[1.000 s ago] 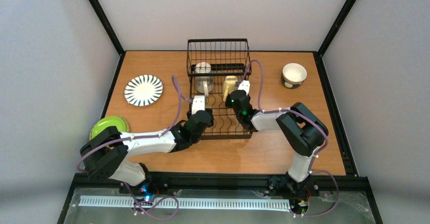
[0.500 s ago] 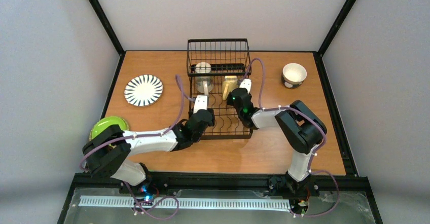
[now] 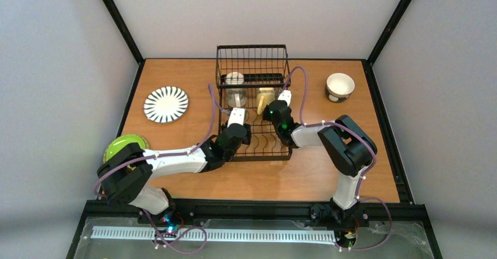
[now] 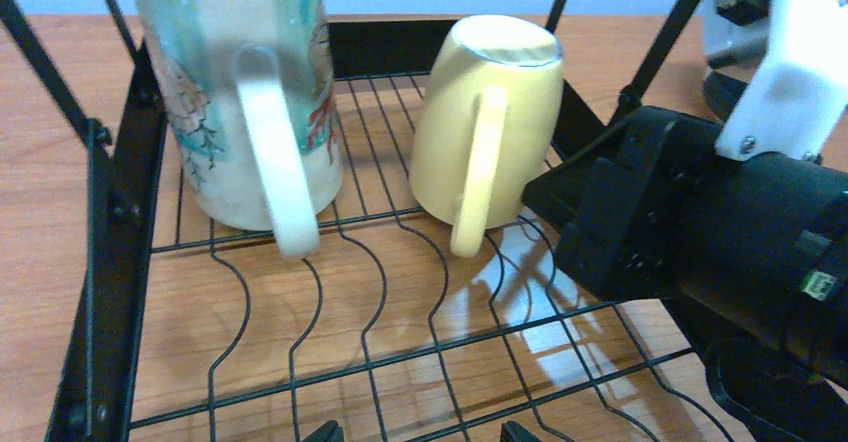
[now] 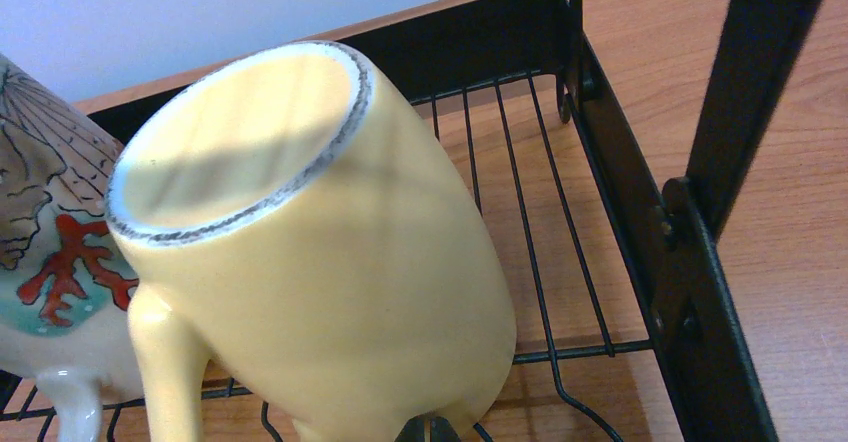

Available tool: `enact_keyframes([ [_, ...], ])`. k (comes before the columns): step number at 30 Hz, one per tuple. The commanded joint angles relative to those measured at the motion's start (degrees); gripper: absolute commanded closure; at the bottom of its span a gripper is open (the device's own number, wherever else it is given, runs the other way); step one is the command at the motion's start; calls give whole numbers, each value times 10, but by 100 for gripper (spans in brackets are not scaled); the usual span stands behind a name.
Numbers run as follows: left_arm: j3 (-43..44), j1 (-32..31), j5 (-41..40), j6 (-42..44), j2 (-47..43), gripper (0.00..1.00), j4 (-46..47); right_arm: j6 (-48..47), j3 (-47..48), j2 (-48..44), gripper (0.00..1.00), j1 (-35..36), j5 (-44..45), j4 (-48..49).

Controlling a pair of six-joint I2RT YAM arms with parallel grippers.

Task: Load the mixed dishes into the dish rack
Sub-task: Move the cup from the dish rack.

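Observation:
The black wire dish rack (image 3: 253, 156) stands mid-table. Inside it are a cream mug with teal and red pictures (image 3: 235, 88) (image 4: 240, 102) and a yellow mug (image 3: 265, 97) (image 4: 485, 112), both bottom up, the yellow one tilted. My right gripper (image 3: 272, 105) (image 5: 430, 430) is shut, its tips against the yellow mug's (image 5: 320, 252) lower edge. My left gripper (image 3: 240, 111) (image 4: 420, 432) hangs open over the rack's curved wires, short of the mugs' handles, holding nothing. A striped plate (image 3: 166, 104), a lime-green plate (image 3: 122, 146) and a cream bowl (image 3: 340, 86) lie on the table.
The rack's taller basket end (image 3: 252, 54) rises behind the mugs. Its black side bars (image 4: 110, 212) (image 5: 690, 292) flank both grippers. My right arm's black wrist (image 4: 700, 232) sits close to the right of the left gripper. Black frame posts stand at the table's corners.
Both grippers have moved a little deeper into the rack. The yellow mug has shifted slightly toward the back with the right gripper.

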Motion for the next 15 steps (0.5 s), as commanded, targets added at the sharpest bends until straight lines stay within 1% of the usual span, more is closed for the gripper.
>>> enact_keyframes([
  [1,32,6,25,69,2,11,6,15,-18,-25,94,-3,-3,11],
  [4,39,6,32,114,2,11,6,20,-42,-52,84,-3,-6,8],
  [10,61,5,37,200,14,11,3,28,-70,-113,58,-3,0,-17],
  [15,66,-5,29,289,25,11,16,32,-78,-169,49,-3,12,-46],
])
